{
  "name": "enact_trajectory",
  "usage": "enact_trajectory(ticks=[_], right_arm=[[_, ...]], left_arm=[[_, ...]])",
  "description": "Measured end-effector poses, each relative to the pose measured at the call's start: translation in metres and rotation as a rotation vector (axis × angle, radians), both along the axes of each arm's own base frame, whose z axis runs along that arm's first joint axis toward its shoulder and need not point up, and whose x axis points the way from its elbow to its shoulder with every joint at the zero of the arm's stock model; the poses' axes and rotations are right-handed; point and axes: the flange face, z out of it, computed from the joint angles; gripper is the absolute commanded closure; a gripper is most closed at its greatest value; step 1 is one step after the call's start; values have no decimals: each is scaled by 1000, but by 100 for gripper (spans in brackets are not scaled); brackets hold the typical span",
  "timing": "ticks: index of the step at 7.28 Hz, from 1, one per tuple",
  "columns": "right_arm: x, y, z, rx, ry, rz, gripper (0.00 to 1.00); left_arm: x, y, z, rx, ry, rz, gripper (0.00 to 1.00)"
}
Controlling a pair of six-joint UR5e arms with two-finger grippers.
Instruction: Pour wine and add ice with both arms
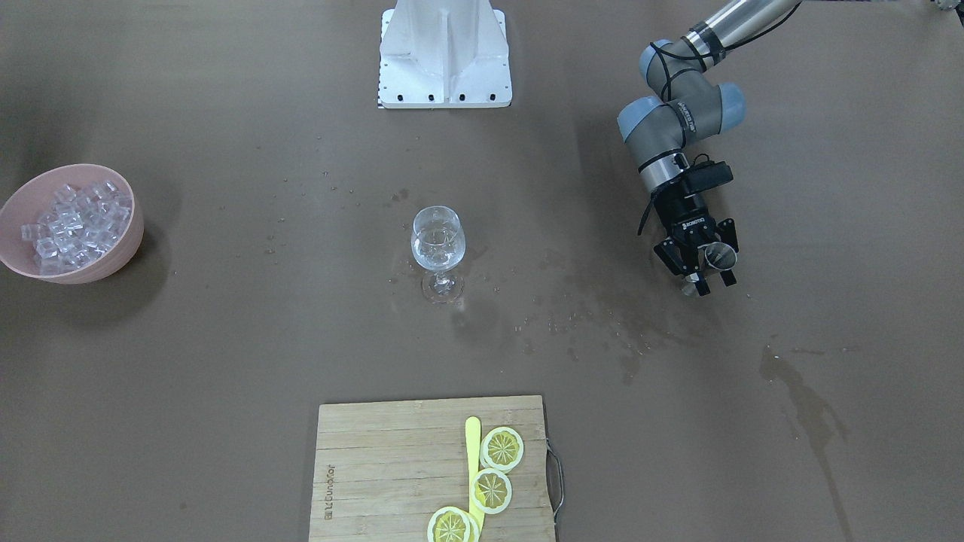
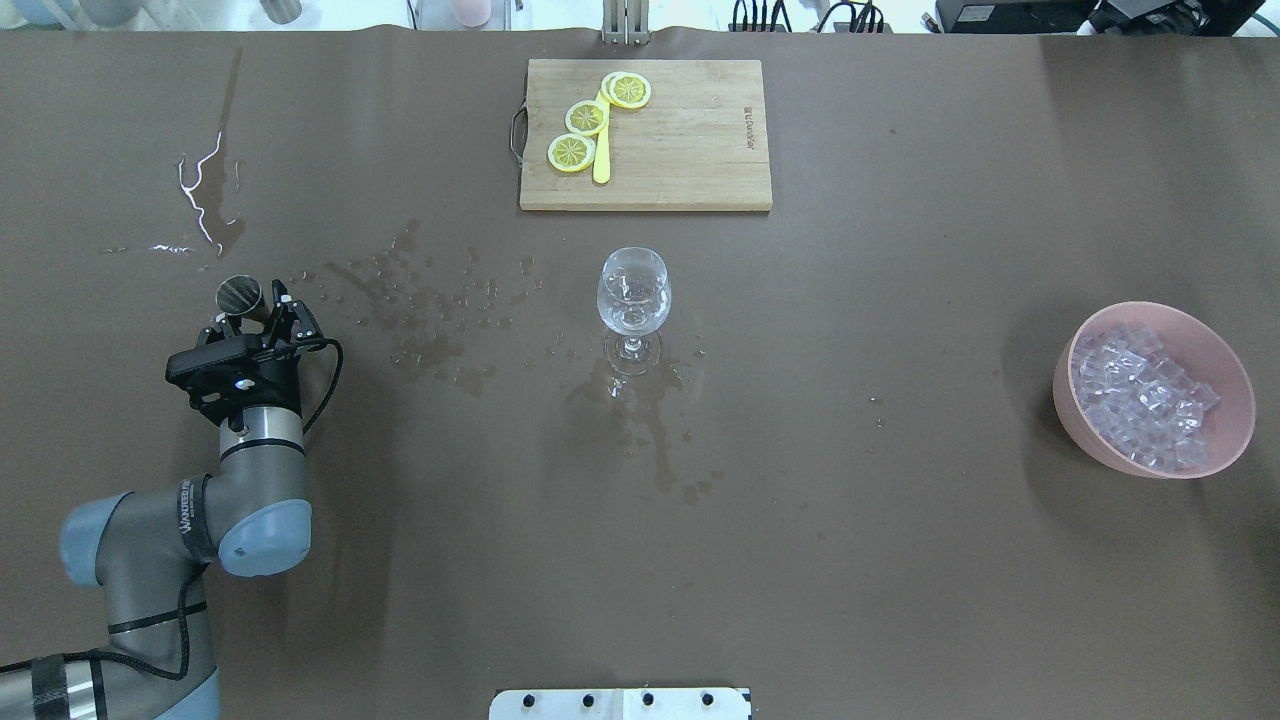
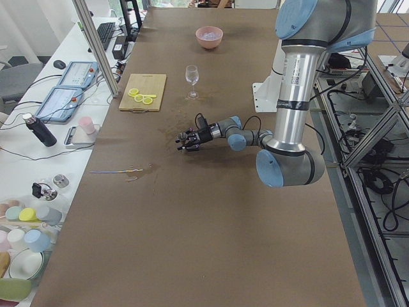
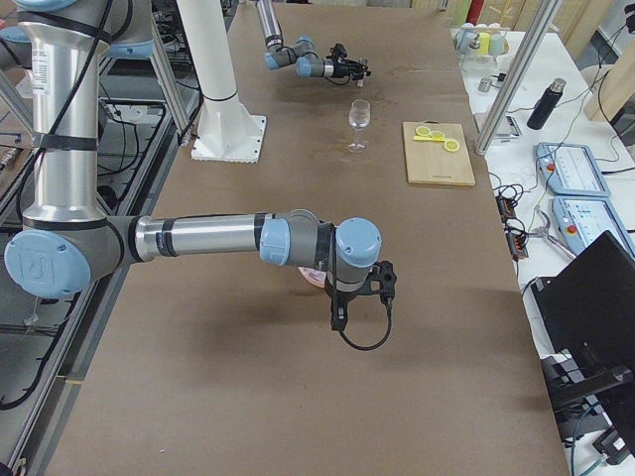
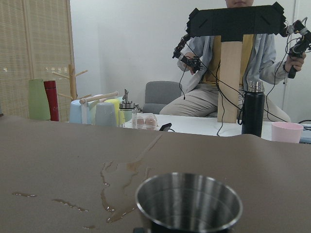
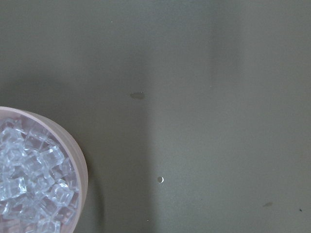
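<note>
Steel cup [image 2: 239,294] is being released by my left tool [image 1: 700,265] — my right tool's opening I cannot tell.

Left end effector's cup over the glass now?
No, the left end effector is releasing the steel cup well off to the side of the wine glass.
</note>
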Motion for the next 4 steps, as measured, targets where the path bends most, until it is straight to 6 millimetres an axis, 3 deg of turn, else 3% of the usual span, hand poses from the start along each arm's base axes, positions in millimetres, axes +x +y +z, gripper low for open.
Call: enact_trajectory(ticks=[4], right_arm=[[0,0,-1,2,0,0,0]], left_arm=[[-7,2,-10,5,6,7,2]])
